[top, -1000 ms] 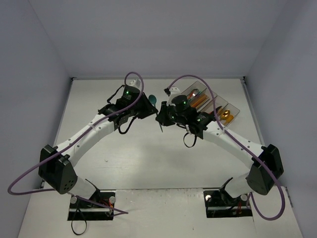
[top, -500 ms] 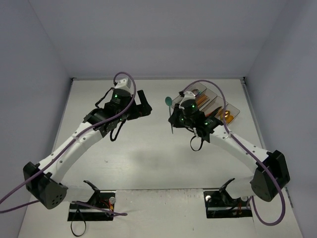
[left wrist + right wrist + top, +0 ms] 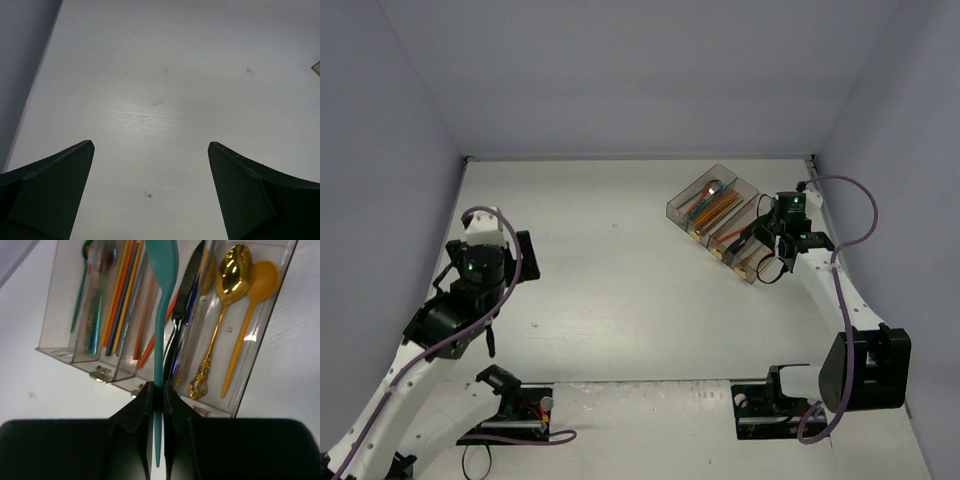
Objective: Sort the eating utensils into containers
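My right gripper (image 3: pixel 157 392) is shut on a teal utensil (image 3: pixel 161 315), pinching its handle, and holds it lengthwise above the containers (image 3: pixel 50 350). These clear bins stand in a row at the back right (image 3: pixel 672 210). In them lie orange utensils (image 3: pixel 122 290), a black knife (image 3: pixel 185 295), a gold spoon (image 3: pixel 231 270) and an orange spoon (image 3: pixel 260 280). In the top view the right gripper (image 3: pixel 762 243) hangs over the near end of the row. My left gripper (image 3: pixel 150 150) is open over bare table, far left (image 3: pixel 523 255), with nothing between its fingers (image 3: pixel 55 190).
The white table (image 3: pixel 620 290) is enclosed by grey walls on the left, back and right. Purple cables loop from both arms. The bins sit close to the right wall (image 3: pixel 880 180).
The left gripper opened and its arm drew back to the near left. The right arm carried the teal utensil from the table's middle to above the bins.
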`<state>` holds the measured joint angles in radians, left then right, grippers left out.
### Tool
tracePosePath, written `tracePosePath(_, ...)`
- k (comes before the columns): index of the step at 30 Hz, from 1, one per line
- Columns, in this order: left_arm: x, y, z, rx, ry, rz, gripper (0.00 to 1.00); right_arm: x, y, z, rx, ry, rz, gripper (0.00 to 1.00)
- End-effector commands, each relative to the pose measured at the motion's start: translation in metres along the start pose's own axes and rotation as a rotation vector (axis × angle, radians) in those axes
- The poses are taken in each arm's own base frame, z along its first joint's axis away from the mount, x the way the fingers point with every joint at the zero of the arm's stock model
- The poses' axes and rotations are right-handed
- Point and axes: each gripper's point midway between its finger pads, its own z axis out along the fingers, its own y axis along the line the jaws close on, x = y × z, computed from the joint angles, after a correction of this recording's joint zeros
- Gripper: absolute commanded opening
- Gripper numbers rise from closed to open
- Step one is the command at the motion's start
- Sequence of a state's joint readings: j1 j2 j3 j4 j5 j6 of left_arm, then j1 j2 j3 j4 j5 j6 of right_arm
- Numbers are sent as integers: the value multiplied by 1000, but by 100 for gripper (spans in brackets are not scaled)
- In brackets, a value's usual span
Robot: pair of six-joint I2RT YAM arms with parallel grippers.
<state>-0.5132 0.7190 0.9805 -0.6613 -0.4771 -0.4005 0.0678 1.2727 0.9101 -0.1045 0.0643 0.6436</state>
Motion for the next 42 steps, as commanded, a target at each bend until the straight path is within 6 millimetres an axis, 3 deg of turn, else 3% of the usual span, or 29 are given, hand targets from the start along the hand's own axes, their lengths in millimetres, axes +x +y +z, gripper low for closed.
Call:
tracePosePath(1,13,35,-7,-104,-23,62,97,-1,-12,26,41,40,38,0)
tracePosePath(5,29,39,-5,-106,-8,65,97,-2,-24,48,71,65,62,0)
tracePosePath(13,36,25,2,-34,-3,57,97,17,-42,73,123,115,72,2)
tracePosePath(16,34,25,2,-31,-13,55,98,20,-38,79,90,129,55,23)
tracePosePath(20,35,24,3,-26,-11,56,97,15,-38,72,86,109,28,59)
tracePosePath(25,36,23,5,-26,-4,59,97,-5,-31,42,66,66,-28,78)
tracePosePath(27,36,23,5,-29,-3,60,97,-24,-29,28,76,20,-74,84)
tracePosePath(33,33,28,3,-48,-21,61,97,-66,-13,-42,0,-126,-171,97)
tracePosePath(35,31,30,3,-55,-32,65,97,-77,-10,-74,-30,-194,-203,100)
tracePosePath(38,28,34,1,-67,-47,66,98,-85,-10,-112,-63,-273,-219,100)
tracePosePath(42,24,38,-1,-82,-69,74,97,-79,-15,-148,-100,-327,-226,100)
